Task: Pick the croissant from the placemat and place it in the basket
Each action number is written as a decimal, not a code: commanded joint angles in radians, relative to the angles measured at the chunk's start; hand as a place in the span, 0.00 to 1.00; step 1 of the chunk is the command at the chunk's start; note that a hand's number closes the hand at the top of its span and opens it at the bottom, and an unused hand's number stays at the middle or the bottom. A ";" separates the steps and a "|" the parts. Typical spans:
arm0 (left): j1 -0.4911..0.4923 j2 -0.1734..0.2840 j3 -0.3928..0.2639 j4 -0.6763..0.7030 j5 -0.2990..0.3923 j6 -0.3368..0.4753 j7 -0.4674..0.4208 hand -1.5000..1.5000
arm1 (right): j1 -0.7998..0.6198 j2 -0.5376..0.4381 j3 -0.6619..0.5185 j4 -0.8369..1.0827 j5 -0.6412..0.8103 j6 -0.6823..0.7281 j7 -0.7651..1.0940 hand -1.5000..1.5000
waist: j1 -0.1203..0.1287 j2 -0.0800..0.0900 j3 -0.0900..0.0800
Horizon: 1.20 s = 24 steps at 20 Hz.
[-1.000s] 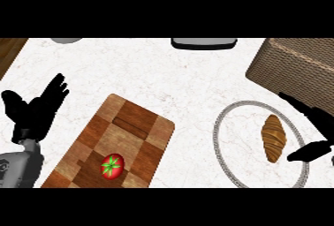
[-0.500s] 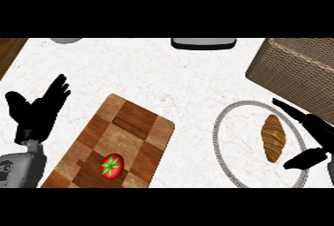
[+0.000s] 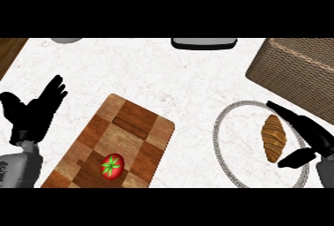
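I am watching my right hand (image 3: 312, 137) coming in from the lower right with its fingers held out straight and its thumb spread below, released and grasping nothing; the fingers are reaching in from the right past the far upper end of the croissant (image 3: 273, 137) and the thumb is sitting just past its lower right end, so I judge the hand is bracketing the pastry ready to close on it, though I cannot tell whether anything is touching yet; the croissant is lying inside the round placemat (image 3: 225, 132) with the grey braided rim, toward its right half, flat on the surface; its long axis is running almost straight up and down the view, one tapered tip pointing toward the far edge of the counter (image 3: 195, 79) and the other back toward me, which is why I am lining the fingers up across it rather than along; the woven basket (image 3: 297, 73) is standing just beyond the placemat at the upper right, near enough that the carry should be a short lift up and away from me; further out, a wooden cutting board (image 3: 114, 145) is lying at a slant left of the placemat with a tomato (image 3: 112, 166) on its near end, well apart from the work; my left hand (image 3: 32, 115) is resting open at the left edge, fingers up, holding nothing.
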 commanded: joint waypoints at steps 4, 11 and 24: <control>-0.010 -0.025 -0.004 0.048 -0.026 0.000 -0.035 0.50 | -0.039 0.001 0.076 0.100 0.129 -0.100 -0.072 1.00 | 0.002 0.001 0.000; -0.031 -0.046 -0.005 0.055 -0.046 0.017 -0.041 0.50 | -0.047 0.016 0.073 0.133 0.154 -0.131 -0.092 1.00 | 0.000 0.001 0.000; -0.055 -0.042 -0.022 0.066 -0.048 -0.001 -0.029 0.50 | -0.210 0.414 0.443 -0.011 0.132 -0.365 0.928 1.00 | 0.035 0.004 0.000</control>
